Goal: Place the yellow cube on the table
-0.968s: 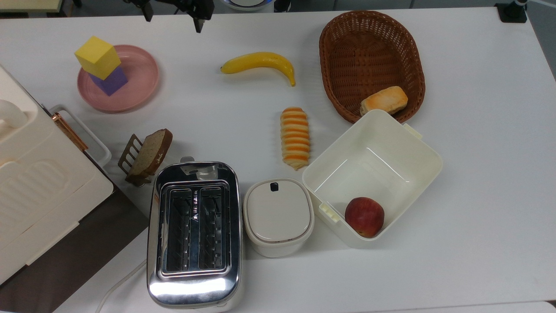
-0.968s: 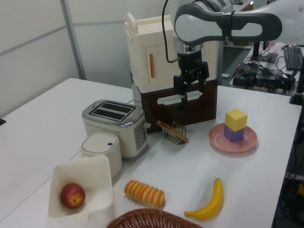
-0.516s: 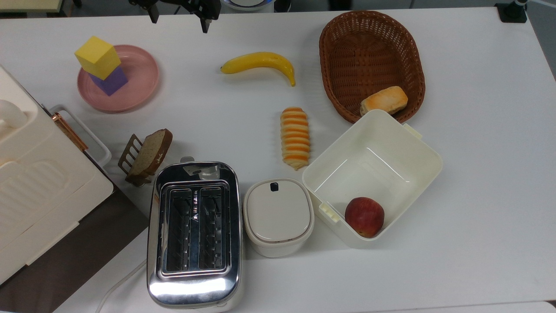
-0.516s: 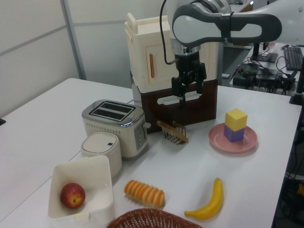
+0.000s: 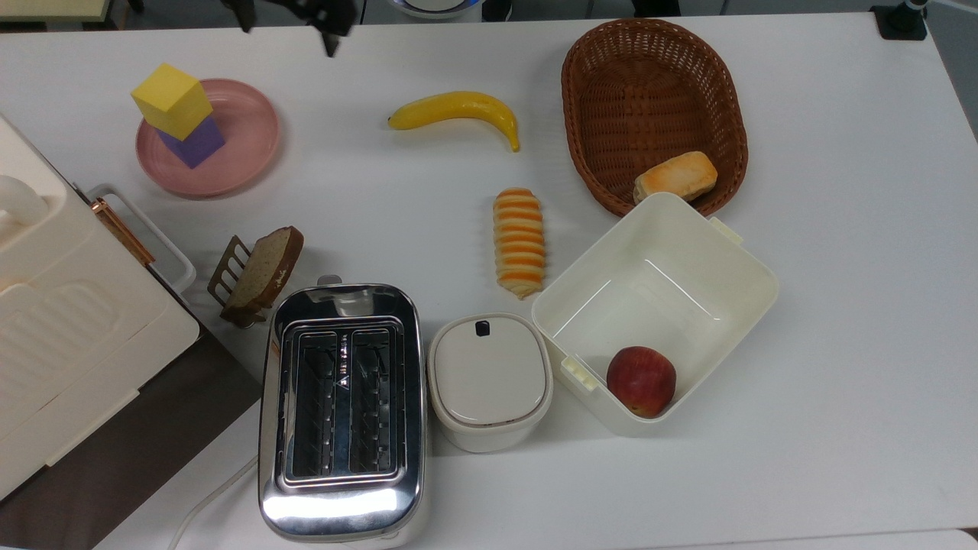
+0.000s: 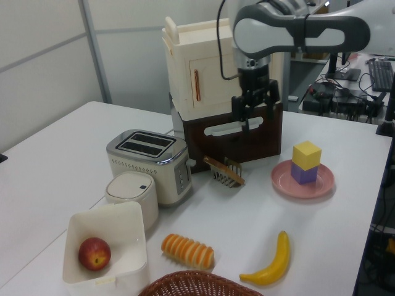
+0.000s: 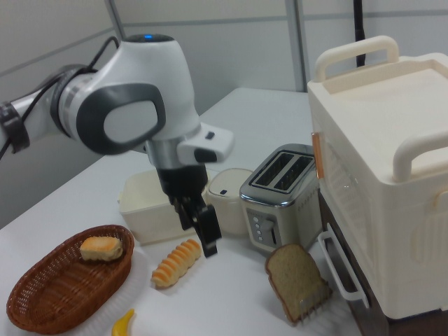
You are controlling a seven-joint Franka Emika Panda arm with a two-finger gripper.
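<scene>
The yellow cube [image 5: 172, 101] [image 6: 307, 154] stands on top of a purple cube [image 5: 196, 145] [image 6: 303, 174], and both rest on the pink plate [image 5: 248, 141] [image 6: 282, 181] near the far left of the white table [image 5: 840, 305] [image 6: 55, 154] in the top view. My gripper [image 5: 287, 27] [image 6: 253, 116] [image 7: 198, 229] hangs open and empty above the table. It is to the right of the plate in the top view and to the left of the cubes in the left view, well apart from them.
A banana [image 5: 456, 111], a striped bread roll [image 5: 519, 242], a wicker basket [image 5: 649, 92] holding a bun, a white box [image 5: 688, 252] with an apple, a lidded pot [image 5: 489, 378], a toaster [image 5: 341, 412], a bread slice in a rack [image 5: 260, 271] and a large cream cabinet [image 5: 61, 328] crowd the table.
The open gripper has shifted sideways toward the plate with the cubes, leftward in the top view and rightward in the left view. The objects have not moved.
</scene>
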